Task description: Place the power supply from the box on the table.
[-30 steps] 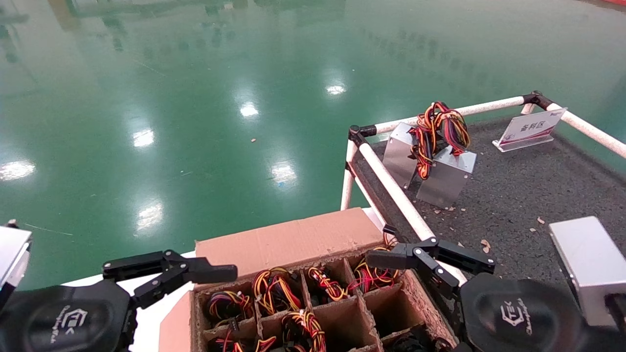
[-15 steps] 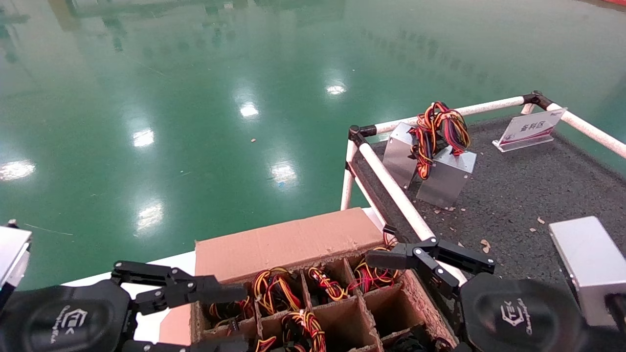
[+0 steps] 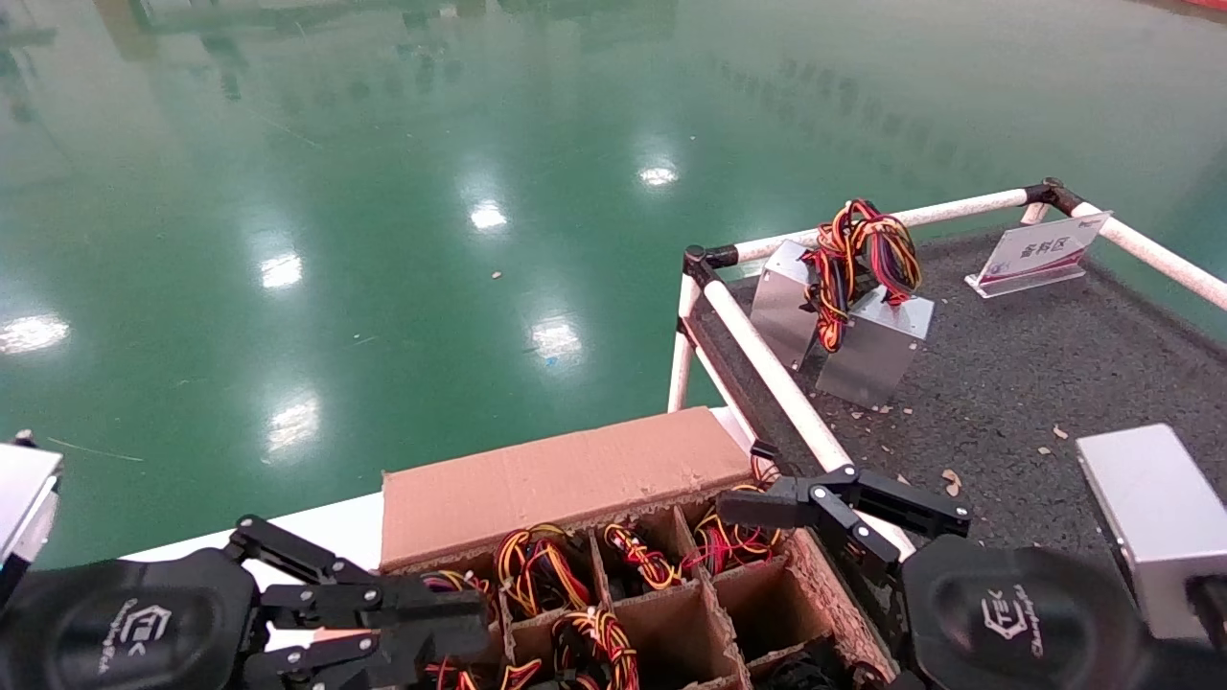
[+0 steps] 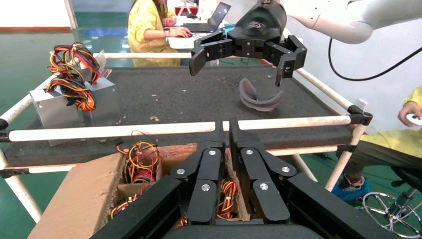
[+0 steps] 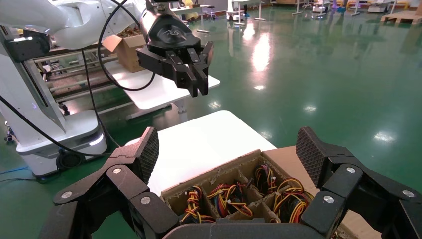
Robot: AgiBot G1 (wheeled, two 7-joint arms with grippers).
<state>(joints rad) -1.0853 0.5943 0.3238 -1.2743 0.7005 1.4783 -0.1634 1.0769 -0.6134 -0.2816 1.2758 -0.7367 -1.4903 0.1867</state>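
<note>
Two grippers at the box (image 3: 566, 479) from the head view: left gripper (image 3: 422, 623) pinched shut on nothing over the box's near-left cells, likely lining up to dip into one; right gripper (image 3: 844, 513) spread wide and empty above the box's far right corner, probably waiting clear; power supply (image 3: 537, 565) sunk in a cell of the box, only orange-yellow wire loops showing, with the table (image 3: 1007, 383) just beside the box. From the left wrist, shows fingers (image 4: 209, 164) almost touching above the box's cardboard grid. From the right wrist, shows pads (image 5: 148, 149) well apart over the box, holding nothing.
</note>
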